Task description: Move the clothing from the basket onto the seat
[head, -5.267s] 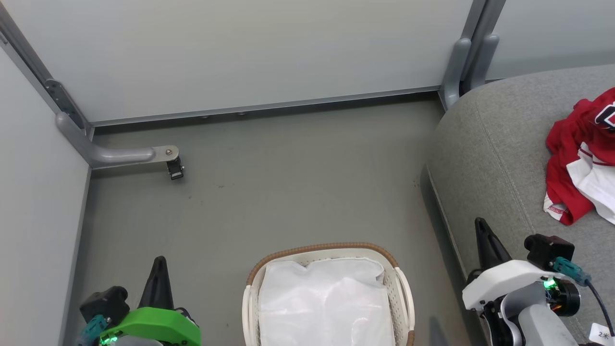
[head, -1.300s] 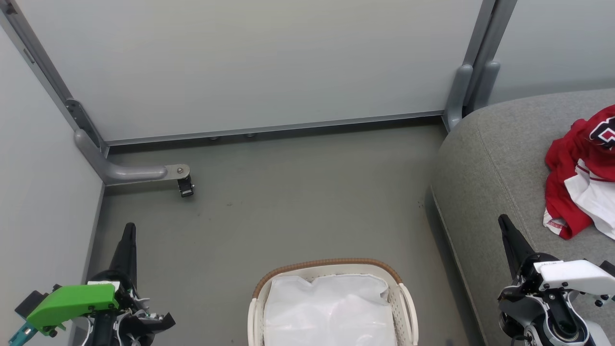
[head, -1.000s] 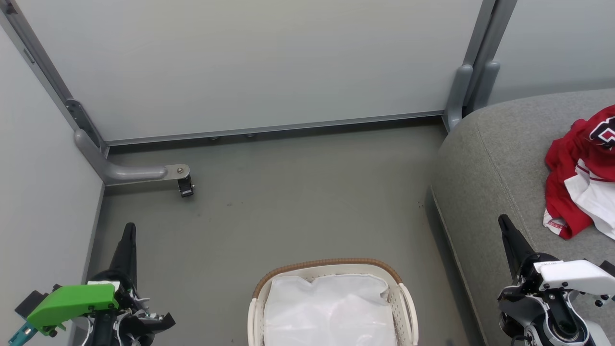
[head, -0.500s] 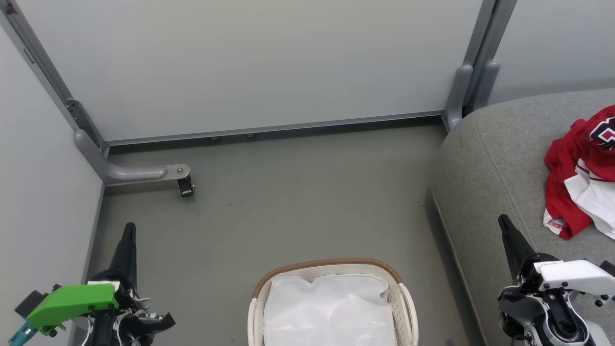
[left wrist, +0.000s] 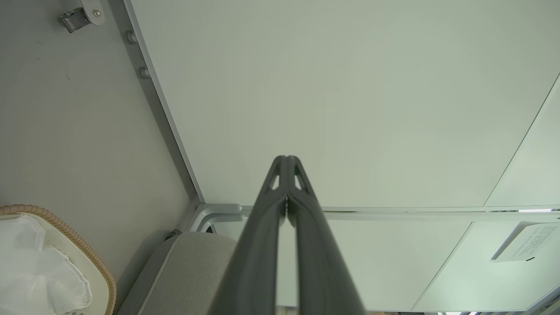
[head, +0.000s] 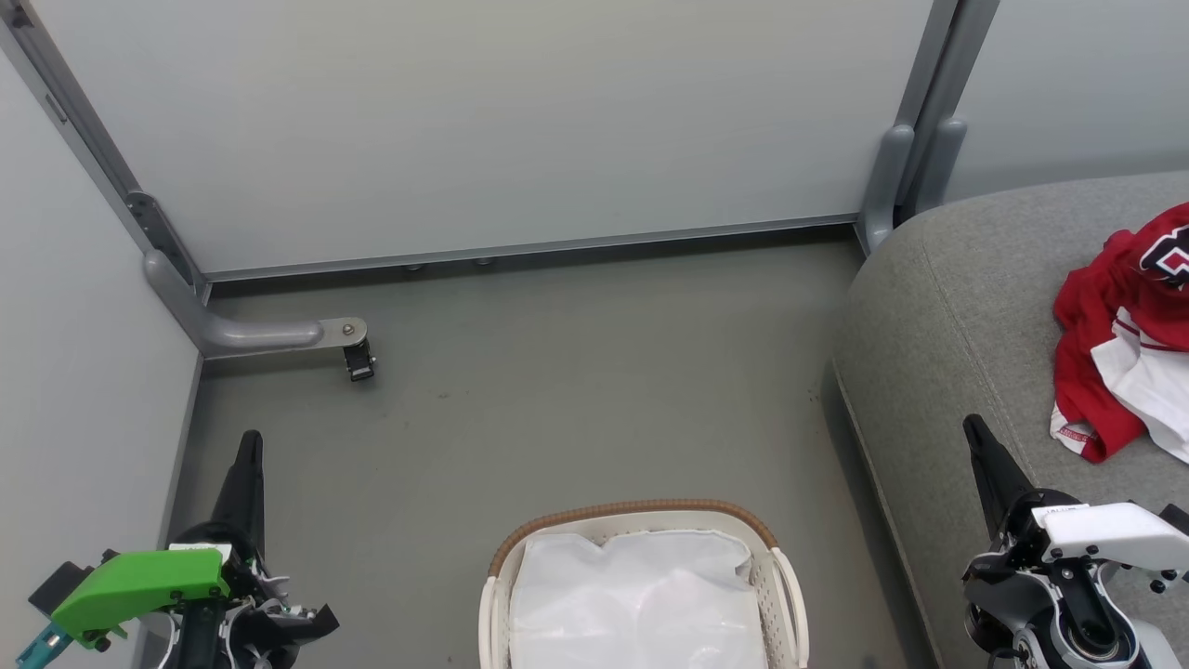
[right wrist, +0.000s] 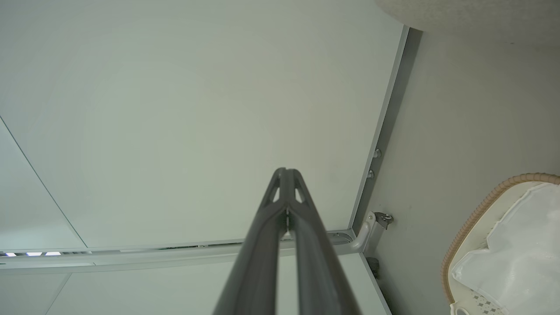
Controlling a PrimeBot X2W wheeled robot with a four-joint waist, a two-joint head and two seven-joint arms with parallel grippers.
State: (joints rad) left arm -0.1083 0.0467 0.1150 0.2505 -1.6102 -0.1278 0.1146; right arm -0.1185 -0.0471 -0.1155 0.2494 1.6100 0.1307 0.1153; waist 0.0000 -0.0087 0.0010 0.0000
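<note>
The red and white clothing (head: 1129, 344) lies bunched on the grey sofa seat (head: 947, 307) at the right edge of the head view. The white basket (head: 785, 585) with its brown woven rim stands on the floor at the bottom centre and holds just a white liner sheet (head: 636, 604). My left gripper (head: 249, 446) is shut and empty at the lower left, well clear of the basket. My right gripper (head: 973, 429) is shut and empty over the seat's front edge, left of the clothing. Both wrist views show the fingertips pressed together, left gripper (left wrist: 286, 159) and right gripper (right wrist: 285, 171).
Pale partition walls (head: 483, 121) close the space behind and to the left. A grey metal bracket with a small caster (head: 358, 358) sits on the floor at the back left. A grey upright post (head: 896, 177) stands beside the sofa's corner. Grey floor (head: 576, 390) lies between basket and wall.
Since 5.3 s ago the head camera has shifted and both arms have turned, fingers raised. Over the last second nothing has moved.
</note>
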